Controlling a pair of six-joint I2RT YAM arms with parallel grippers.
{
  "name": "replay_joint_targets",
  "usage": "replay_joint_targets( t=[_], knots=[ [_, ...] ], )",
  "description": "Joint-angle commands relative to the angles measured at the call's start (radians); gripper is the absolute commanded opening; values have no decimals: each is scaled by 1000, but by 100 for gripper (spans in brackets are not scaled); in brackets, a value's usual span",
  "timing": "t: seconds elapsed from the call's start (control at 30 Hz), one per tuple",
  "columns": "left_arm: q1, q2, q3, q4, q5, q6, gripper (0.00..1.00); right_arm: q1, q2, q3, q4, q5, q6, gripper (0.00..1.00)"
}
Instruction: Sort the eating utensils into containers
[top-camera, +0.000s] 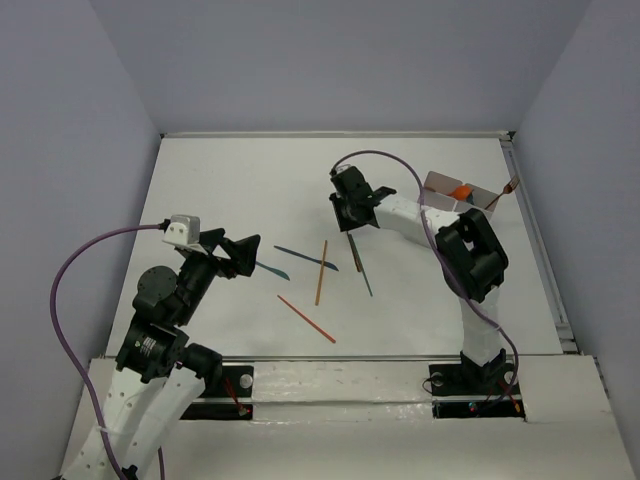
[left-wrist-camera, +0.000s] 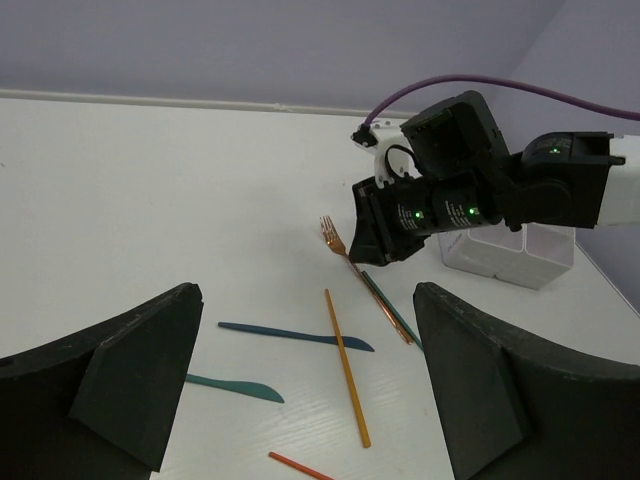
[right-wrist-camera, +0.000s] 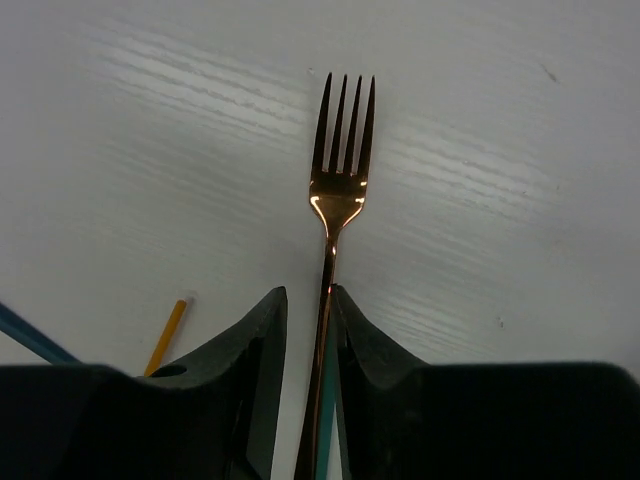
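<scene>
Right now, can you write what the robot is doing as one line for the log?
right gripper: closing around copper fork handle | fork: lying on table | left gripper: open, empty | container: far right

Utensils lie loose mid-tabletop (top-camera: 230, 180), between the two arms. Fork (right-wrist-camera: 338, 190) sits farthest back, handle running between the right gripper (right-wrist-camera: 308, 330) fingers (right-wrist-camera: 262, 350). Divided box (top-camera: 455, 192) at back right, behind the right arm. Knife (left-wrist-camera: 296, 335) and a stick (left-wrist-camera: 347, 367) lie just ahead of the left gripper (left-wrist-camera: 300, 400), another knife (left-wrist-camera: 235, 387) nearer it
</scene>
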Motion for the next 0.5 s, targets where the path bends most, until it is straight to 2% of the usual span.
replay_joint_targets(
  t=[0.0, 0.17, 0.47],
  knots=[
    [6, -12, 40, 47, 11, 5, 99, 6, 26, 87, -27, 45, -22, 33],
    [6, -15, 40, 47, 11, 4, 99, 6, 70, 132, -64, 98, -30, 35],
    [6, -14, 40, 49, 11, 5, 99, -3, 139, 173, -101, 86, -28, 35]
  ],
)
